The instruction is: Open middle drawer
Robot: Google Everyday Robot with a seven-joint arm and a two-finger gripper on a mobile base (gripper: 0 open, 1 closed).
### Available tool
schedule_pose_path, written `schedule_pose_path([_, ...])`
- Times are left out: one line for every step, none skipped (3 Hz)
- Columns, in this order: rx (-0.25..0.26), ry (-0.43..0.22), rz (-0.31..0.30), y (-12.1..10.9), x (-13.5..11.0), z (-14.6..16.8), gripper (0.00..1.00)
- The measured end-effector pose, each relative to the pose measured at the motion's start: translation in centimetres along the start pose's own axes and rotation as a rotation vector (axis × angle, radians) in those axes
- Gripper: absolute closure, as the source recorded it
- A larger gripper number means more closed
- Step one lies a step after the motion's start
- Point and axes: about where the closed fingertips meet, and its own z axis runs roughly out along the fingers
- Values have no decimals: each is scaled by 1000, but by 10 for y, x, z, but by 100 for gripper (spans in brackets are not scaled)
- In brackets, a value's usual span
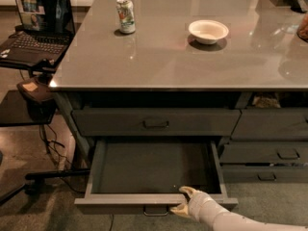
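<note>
The middle drawer (115,203) stands pulled far out of the grey counter, and its plain grey tray inside holds nothing. Its small dark loop handle (156,210) hangs at the front centre. Above it the taller top drawer (155,122) is closed. My gripper (183,202) reaches in from the lower right on a white arm (231,219). It sits at the drawer's front rim, just right of the handle, with one fingertip above the rim and one below it.
A soda can (125,15) and a white bowl (208,31) stand on the counter top (144,57). More drawers (269,153) are to the right. A laptop (36,25) on a stand and floor cables are to the left.
</note>
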Motion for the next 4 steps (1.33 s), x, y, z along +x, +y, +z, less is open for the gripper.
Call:
schedule_pose_path([0, 0, 0, -1, -2, -2, 100])
schedule_pose_path([7, 1, 8, 5, 0, -7, 100])
schedule_pose_path([7, 1, 8, 4, -1, -8, 100])
schedule_pose_path([14, 2, 17, 9, 1, -12, 100])
